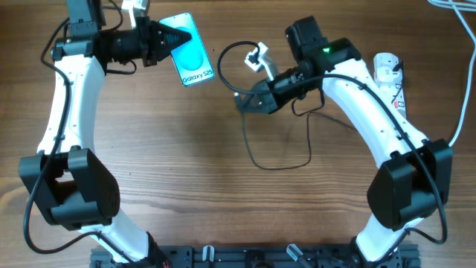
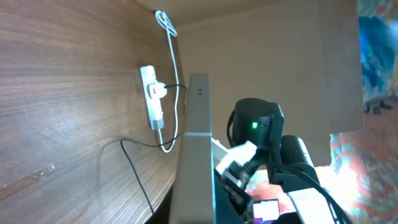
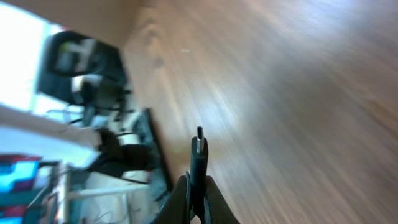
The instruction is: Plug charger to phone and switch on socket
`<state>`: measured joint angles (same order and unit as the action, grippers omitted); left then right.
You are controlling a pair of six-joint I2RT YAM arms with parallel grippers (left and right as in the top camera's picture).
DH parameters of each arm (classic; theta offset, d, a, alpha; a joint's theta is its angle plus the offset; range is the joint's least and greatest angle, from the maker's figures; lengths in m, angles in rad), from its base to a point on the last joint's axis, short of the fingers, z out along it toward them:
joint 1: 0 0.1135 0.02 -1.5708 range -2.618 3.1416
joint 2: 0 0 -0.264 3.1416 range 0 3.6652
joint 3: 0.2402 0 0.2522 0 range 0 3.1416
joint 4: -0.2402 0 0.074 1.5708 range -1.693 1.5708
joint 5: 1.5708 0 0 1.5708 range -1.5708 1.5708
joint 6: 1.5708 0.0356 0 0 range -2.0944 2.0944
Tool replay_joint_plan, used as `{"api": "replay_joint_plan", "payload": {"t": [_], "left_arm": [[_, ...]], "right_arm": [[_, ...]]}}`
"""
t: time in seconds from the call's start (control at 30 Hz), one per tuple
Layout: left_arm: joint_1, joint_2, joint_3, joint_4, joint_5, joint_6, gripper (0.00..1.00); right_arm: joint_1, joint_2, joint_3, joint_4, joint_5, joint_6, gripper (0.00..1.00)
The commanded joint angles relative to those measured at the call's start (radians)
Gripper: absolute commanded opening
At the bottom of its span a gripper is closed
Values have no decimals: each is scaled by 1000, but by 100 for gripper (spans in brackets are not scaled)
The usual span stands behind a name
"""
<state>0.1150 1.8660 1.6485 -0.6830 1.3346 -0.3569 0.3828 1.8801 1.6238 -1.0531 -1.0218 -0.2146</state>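
My left gripper (image 1: 165, 42) is shut on the phone (image 1: 191, 50), teal screen up, at the table's far left-centre; its grey edge fills the left wrist view (image 2: 197, 155). My right gripper (image 1: 244, 100) is shut on the black charger connector (image 3: 199, 155), tip pointing forward above the wood. The thin black cable (image 1: 286, 160) loops over the table centre. The white socket strip (image 1: 390, 74) lies far right under the right arm, also in the left wrist view (image 2: 151, 96), with a white plug and red markings.
A thick white cord (image 1: 461, 30) runs from the strip along the far right edge. The right arm (image 1: 372, 97) crosses above the strip. A black rail (image 1: 245, 257) lines the front edge.
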Motion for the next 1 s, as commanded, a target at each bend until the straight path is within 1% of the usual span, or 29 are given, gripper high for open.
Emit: {"api": "replay_joint_plan", "payload": {"t": [0.0, 0.1, 0.27, 0.43, 0.6, 0.73, 0.83, 0.97], "left_arm": [[-1, -21, 12, 47, 88, 13, 4], [-2, -21, 12, 112, 152, 13, 4], [-21, -21, 12, 120, 142, 13, 4], [-21, -21, 12, 120, 144, 13, 4], [-21, -21, 12, 119, 169, 9, 4], [-21, -21, 12, 119, 170, 9, 4], [-23, -21, 12, 119, 217, 9, 4], [-35, -21, 12, 119, 221, 10, 4]], "right_arm": [[39, -8, -1, 31, -224, -47, 4], [58, -6, -1, 85, -294, 3, 5], [82, -6, -1, 249, -314, 167, 5], [82, -6, -1, 309, -298, 247, 5], [82, -6, -1, 347, -295, 275, 4], [82, -6, -1, 350, -295, 278, 5], [82, -6, -1, 350, -287, 280, 5], [82, -6, -1, 359, -282, 295, 5]]}}
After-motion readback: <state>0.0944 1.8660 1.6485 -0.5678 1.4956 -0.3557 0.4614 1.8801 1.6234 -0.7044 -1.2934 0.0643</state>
